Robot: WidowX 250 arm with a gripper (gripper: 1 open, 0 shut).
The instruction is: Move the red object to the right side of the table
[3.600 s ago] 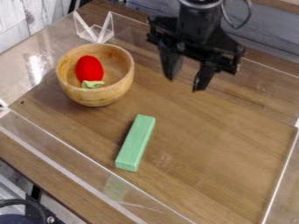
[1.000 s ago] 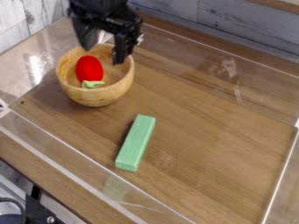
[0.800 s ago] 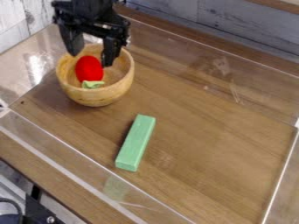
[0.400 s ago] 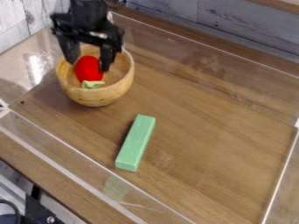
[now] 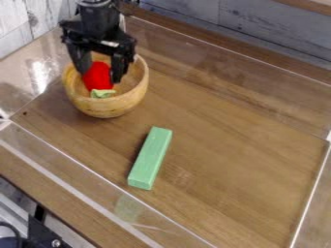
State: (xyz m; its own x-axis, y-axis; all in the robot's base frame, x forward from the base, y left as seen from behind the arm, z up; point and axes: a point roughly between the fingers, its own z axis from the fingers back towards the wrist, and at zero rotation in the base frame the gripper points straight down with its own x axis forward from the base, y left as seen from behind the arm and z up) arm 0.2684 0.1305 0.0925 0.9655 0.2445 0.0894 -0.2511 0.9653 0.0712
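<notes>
Robot hardware: appearance

Arm end [image 5: 96, 21]: matte black to dark grey throughout, blocky housing, compact and angular. Claw [image 5: 96, 67]: same dark finish, two separate fingers, slim and tapering toward the tips. Wider crosspiece above the fingers, stepped outline. Small paler grey patches on the dark housing; possibly screws or reflections, too blurred to say. Thin dark cable [image 5: 127, 8] beside the upper housing. Markings: none legible at this resolution.

Scene: evenly lit, moderately bright.
Tabletop [image 5: 239, 126]: soft sheen.
Clear plastic wall [image 5: 77, 184]: pale glare.
Fine detail: soft, low resolution.
</notes>
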